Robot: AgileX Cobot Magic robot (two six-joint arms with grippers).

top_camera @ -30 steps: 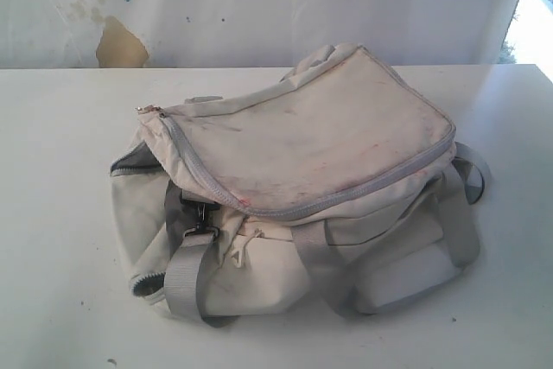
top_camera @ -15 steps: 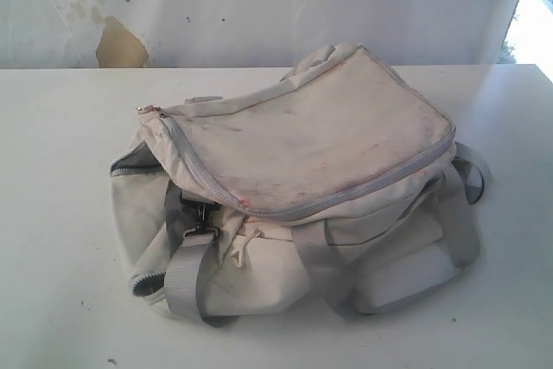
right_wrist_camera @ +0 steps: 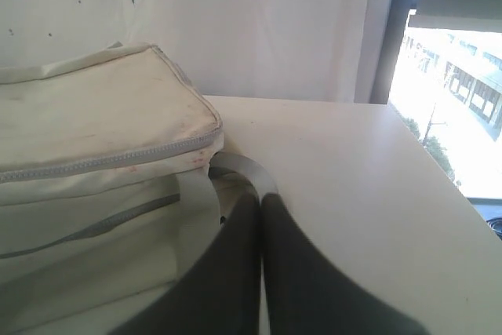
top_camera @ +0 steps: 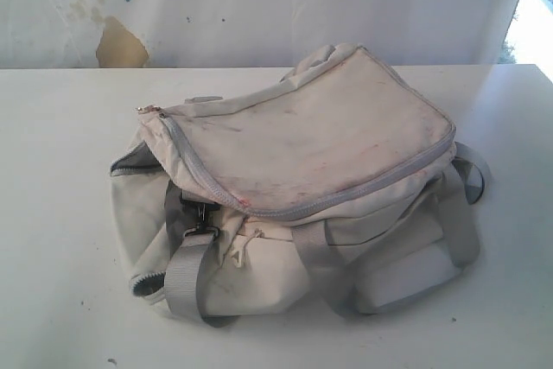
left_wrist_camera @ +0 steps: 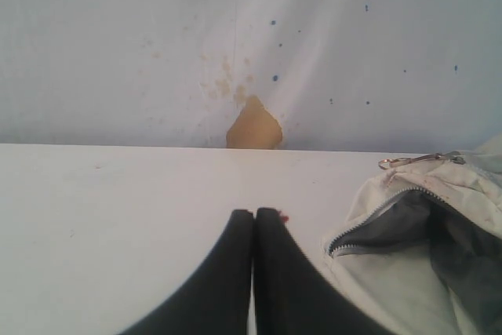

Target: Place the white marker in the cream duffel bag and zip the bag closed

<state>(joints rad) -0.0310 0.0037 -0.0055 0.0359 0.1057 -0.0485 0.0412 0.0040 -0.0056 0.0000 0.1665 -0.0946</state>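
Observation:
The cream duffel bag lies in the middle of the white table, its stained top flap down. Its grey zipper stands open at the left end, where dark lining shows in the left wrist view. The white marker is out of view in every frame. My left gripper is shut and empty, high over the table beside the bag's open end. My right gripper is shut and empty by the bag's grey strap at the other end of the bag. Neither gripper shows in the exterior view.
A white wall with a tan patch backs the table. A bright window lies beyond the table's right edge. Grey webbing straps hang down the bag's front side.

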